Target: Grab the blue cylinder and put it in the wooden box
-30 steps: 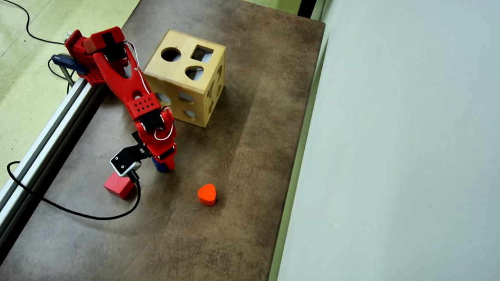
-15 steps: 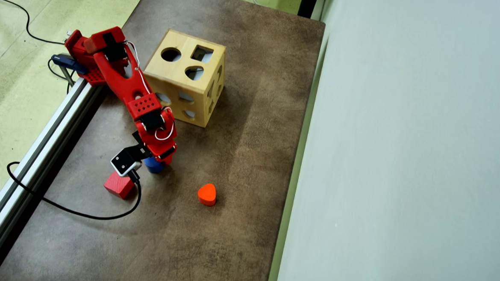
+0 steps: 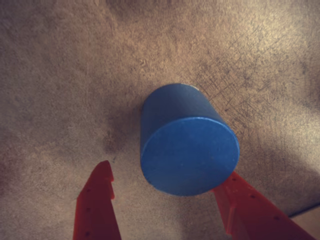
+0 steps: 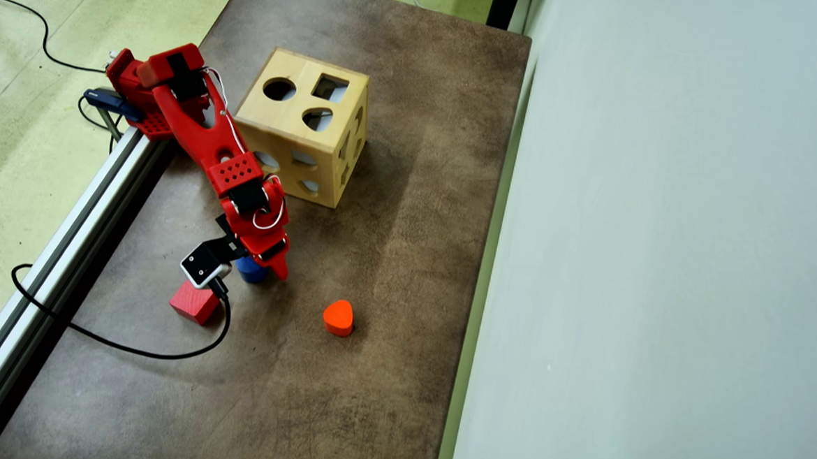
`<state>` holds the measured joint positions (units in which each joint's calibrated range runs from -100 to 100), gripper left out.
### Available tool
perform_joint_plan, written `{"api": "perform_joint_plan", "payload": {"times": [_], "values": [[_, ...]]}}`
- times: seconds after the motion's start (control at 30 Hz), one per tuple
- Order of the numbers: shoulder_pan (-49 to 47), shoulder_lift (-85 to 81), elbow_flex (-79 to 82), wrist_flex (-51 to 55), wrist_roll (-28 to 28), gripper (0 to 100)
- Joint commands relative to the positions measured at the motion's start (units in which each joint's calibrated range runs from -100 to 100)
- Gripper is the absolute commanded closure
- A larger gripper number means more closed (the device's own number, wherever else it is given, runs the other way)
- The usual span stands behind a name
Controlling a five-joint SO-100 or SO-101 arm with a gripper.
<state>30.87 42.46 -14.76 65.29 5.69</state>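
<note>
The blue cylinder [image 3: 187,142] stands on the brown table, its flat round top facing the wrist camera. My red gripper [image 3: 169,169] is open around it. The right finger [image 3: 245,202] is against the cylinder's edge, while a clear gap separates the left finger [image 3: 97,200] from it. From overhead, the blue cylinder [image 4: 249,270] peeks out under the gripper [image 4: 266,267], just right of the wrist camera. The wooden box [image 4: 302,122], with round, square and rounded-triangle cut-outs on top, stands further back beside the arm.
A red cube [image 4: 195,302] lies close to the left of the cylinder, by the black cable [image 4: 129,349]. An orange rounded-triangle block [image 4: 338,317] sits to the right. An aluminium rail [image 4: 50,260] borders the table's left side, and a pale wall [image 4: 658,270] its right.
In the overhead view the cylinder has come out from under the gripper, slightly to the left. The right fingertip has swung outward to the right. The arm has barely moved.
</note>
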Motion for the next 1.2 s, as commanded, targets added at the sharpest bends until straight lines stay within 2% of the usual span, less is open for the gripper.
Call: {"api": "perform_joint_plan", "payload": {"times": [0.0, 0.5, 1.17], "values": [[2.0, -1.7, -2.1, 0.5, 0.0, 72], [6.4, -1.7, -2.1, 0.5, 0.3, 72], [4.1, -1.5, -1.7, 0.5, 0.3, 73]]}}
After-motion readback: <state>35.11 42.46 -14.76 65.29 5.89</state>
